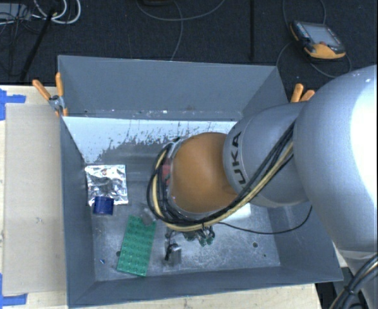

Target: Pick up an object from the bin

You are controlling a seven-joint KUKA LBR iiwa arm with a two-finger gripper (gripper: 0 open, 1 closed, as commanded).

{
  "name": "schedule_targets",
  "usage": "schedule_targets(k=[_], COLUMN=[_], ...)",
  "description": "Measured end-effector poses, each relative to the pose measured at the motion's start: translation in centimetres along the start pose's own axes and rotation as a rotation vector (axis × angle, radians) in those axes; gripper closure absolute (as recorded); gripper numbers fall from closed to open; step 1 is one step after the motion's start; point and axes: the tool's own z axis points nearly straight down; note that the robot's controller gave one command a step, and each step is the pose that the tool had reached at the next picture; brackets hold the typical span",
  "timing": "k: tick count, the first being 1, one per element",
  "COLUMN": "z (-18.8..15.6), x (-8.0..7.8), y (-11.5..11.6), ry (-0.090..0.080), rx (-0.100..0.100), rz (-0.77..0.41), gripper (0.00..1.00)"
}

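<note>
Green and studded, the flat plate (137, 245) lies on the near floor of the bin (76, 205), just left of the gripper (172, 251). You cannot tell how wide the claw stands, or whether it has anything. Judge the plate light, stiff and thin, so take it across its narrow width. Count one plate, one crinkled foil packet (108, 180) farther back on the left, and one small blue piece (103, 205) at the packet's near edge.

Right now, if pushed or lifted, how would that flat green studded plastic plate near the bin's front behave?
The flat green studded plastic plate looks thin, so probably light and stiff. Lying flat on the floor of the grey metal bin, it would likely slide, not roll; its low edges may resist gripping.
</note>
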Motion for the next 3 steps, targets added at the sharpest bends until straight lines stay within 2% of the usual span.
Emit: schedule_targets(k=[1, 2, 3], z=[-3.0, -3.0, 0.1], x=[0.7, -1.8, -0.6], y=[6.4, 10.8, 11.5], ry=[-0.001, -0.001, 0.006], rx=[-0.002, -0.001, -0.001], rz=[-0.352, -0.604, -1.024], gripper=[0.00, 0.00, 0.00])
